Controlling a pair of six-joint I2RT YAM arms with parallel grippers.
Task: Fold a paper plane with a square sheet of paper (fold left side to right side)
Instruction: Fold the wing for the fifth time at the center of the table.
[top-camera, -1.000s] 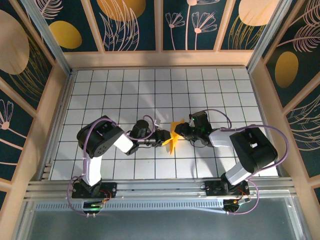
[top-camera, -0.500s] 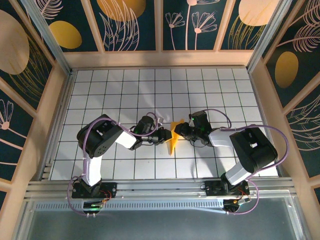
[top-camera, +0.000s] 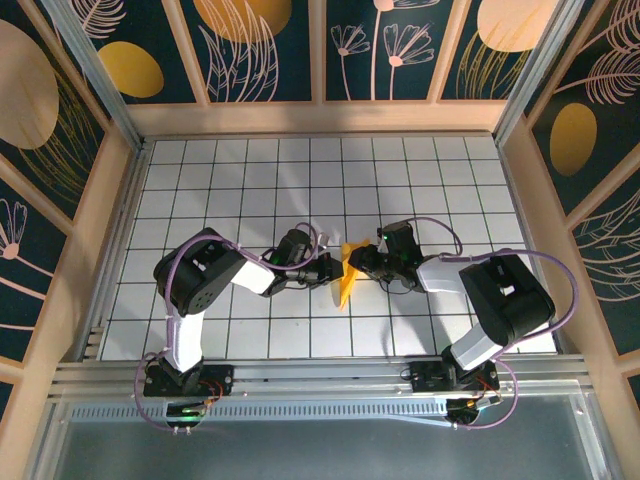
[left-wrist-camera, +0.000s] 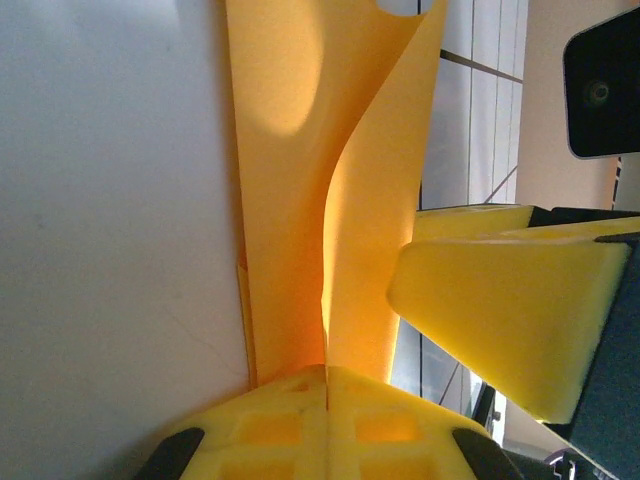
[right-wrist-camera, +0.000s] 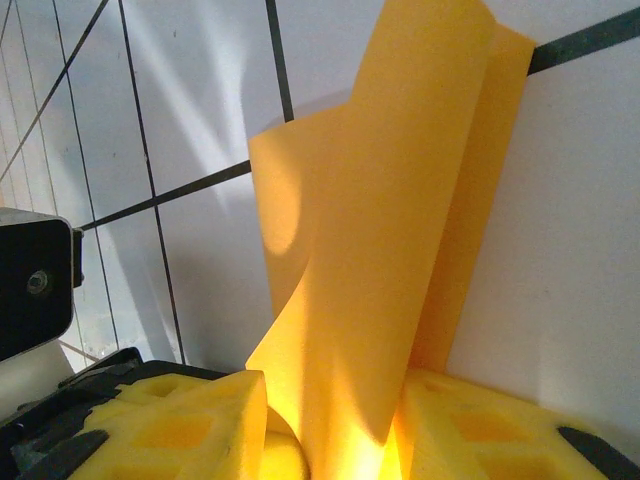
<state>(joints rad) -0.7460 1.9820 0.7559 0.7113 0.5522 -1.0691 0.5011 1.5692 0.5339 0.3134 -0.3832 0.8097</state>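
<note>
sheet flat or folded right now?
Folded, not flat: the sheet stands in doubled layers, pinched by the left gripper, with the right gripper part open around it.

The left gripper pinches and the part-open right gripper surrounds the upright sheet of paper mid-table, blocking passage between them. The table lies open toward its far edge and corners (wooden walls bound it). Room beneath the paper seems slight.
</note>
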